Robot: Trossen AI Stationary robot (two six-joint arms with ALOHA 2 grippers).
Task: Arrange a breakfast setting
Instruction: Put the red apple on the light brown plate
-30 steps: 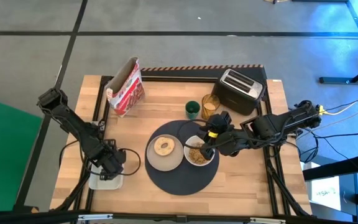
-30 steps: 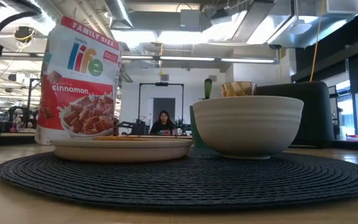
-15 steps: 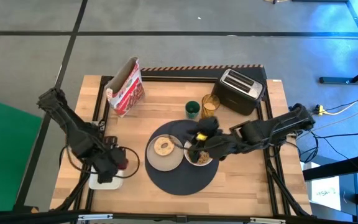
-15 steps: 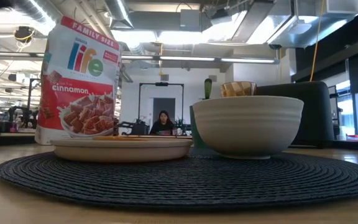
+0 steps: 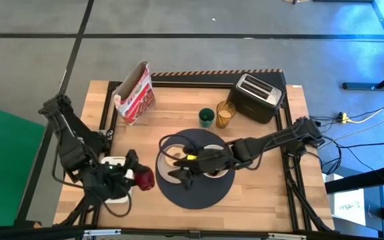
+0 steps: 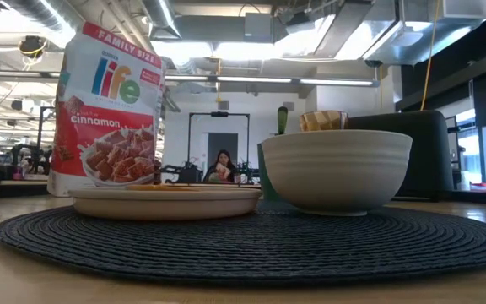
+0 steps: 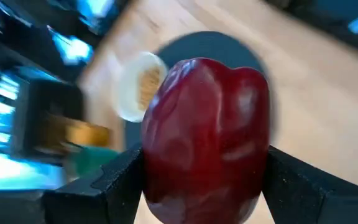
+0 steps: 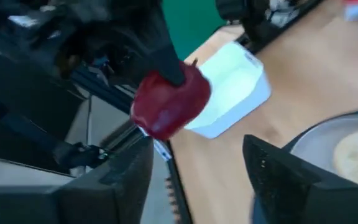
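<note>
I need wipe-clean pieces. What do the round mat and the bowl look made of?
The mat looks woven from dark cord or fibre: concentric ribbed coils, matt.
The bowl looks like glazed ceramic, possibly melamine: smooth off-white wall with faint horizontal ridges and a soft sheen.

The cereal box (image 6: 108,110) standing behind the plate is showing "FAMILY SIZE" on a red band across its top, with the brand "life" in big coloured letters beneath it. Lower down, "cinnamon" is reading in white on the red panel. A small line above "cinnamon" is staying too tiny to read.
</note>
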